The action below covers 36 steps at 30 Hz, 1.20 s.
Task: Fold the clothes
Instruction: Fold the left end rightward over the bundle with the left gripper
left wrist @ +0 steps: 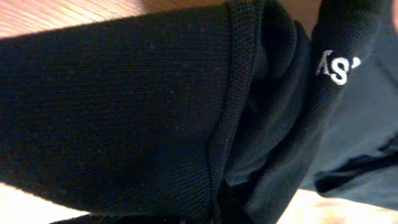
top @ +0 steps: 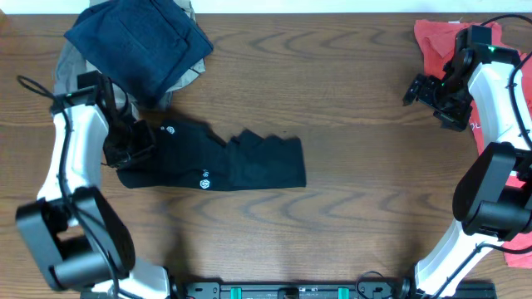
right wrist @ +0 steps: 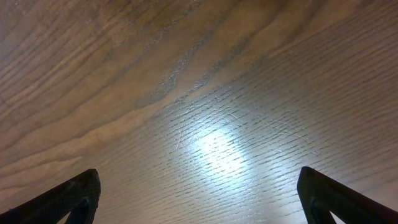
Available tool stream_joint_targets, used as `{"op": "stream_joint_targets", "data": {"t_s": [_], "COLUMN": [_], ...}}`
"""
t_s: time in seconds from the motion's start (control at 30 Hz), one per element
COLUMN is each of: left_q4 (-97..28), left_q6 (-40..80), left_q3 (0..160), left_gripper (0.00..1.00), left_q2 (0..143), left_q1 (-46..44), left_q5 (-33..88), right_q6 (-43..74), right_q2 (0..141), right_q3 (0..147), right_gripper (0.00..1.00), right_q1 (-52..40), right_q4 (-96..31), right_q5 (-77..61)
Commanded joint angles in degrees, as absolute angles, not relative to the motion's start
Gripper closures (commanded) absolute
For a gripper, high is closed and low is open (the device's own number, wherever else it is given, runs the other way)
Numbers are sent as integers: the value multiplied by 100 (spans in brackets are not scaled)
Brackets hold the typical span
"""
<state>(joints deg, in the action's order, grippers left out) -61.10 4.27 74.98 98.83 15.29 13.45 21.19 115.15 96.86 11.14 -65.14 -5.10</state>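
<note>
Black and long, the garment (top: 224, 162) lies flat mid-table in the overhead view, with the left gripper (top: 137, 145) clamped on its left end. The left wrist view shows bunched knit and white lettering (left wrist: 336, 67). The right gripper (top: 420, 87) hangs with its jaws wide apart over the bare wooden table (right wrist: 205, 93).

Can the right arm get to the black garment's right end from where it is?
Probably yes. The right gripper is open over bare table, with nothing between it and the right end of the black garment. The left gripper grips the left end, well clear.
</note>
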Motion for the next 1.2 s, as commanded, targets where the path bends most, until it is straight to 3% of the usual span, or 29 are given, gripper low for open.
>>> {"op": "stream_joint_targets", "data": {"t_s": [0.0, 0.17, 0.43, 0.83, 1.17], "left_q4": [-6149, -6434, -7199, -7063, -6340], "left_q6": [478, 480, 508, 1332, 1581], "left_q3": [7627, 7874, 8646, 8648, 8534], "left_gripper": [94, 94, 94, 94, 94], "left_q2": [9496, 9185, 9172, 9253, 10079], "left_q1": [1387, 1096, 152, -1531, -2314], "left_q5": [1181, 530, 467, 580, 1072], "right_q6": [2032, 2032, 2032, 2032, 2032], "right_q2": [11561, 11561, 11561, 11561, 11561], "right_q3": [9780, 9780, 9780, 9780, 9780], "right_gripper": [1, 1, 1, 1, 1], "right_q1": [1120, 1120, 1118, 1118, 1133], "right_q4": [-6517, -6517, -6517, -6517, -6517], "right_q5": [-471, -471, -471, -469, -469]}}
